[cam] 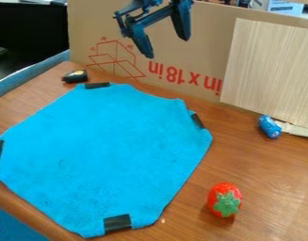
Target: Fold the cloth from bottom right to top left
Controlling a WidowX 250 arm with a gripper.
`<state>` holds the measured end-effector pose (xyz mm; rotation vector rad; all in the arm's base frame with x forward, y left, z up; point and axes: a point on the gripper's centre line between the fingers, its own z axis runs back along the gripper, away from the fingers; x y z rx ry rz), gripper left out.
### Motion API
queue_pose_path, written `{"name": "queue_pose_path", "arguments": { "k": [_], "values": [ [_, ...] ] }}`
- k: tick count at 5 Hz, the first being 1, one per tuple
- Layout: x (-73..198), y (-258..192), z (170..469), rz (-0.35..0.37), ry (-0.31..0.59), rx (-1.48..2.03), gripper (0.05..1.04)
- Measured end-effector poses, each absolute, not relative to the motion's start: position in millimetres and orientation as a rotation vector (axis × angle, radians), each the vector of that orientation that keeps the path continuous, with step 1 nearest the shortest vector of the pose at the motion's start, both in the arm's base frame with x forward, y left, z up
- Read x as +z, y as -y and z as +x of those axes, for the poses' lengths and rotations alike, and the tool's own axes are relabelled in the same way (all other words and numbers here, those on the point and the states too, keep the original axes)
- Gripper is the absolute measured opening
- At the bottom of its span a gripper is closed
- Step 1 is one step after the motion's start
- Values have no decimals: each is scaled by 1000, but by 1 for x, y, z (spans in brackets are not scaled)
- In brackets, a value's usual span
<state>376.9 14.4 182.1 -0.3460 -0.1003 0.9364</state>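
1. Blue cloth [112,150] flat on worktop [263,188], apparently spread for folding; black strips [117,223] at its edges, maybe grip markers.
2. Tool [166,47] wide open, empty, raised by cardboard [209,33], likely for clearance.
3. Toy strawberry [225,200] beside lower-right edge; approach needs care. Cardboard limits room behind.

My arm's end, from the camera view: black, with a blue-grey sheen where it catches light. Pincer [167,48] has two chunky, smooth-sided fingers [140,40], broad up top, tapering to narrow blunt tips. Slim straight crossbar [151,18] joins that end. Angular bracketry [125,14] off one side, small stubby projections on it. Fine hardware's too small for me to make out.
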Motion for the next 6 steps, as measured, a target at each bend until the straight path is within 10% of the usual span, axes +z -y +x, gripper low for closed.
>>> {"name": "queue_pose_path", "arguments": {
  "k": [3, 6],
  "values": [
    [136, -15, 317, -175, -82, 446, 1001],
    [96, 43, 246, 43, 85, -337, 1001]
  ]
}}
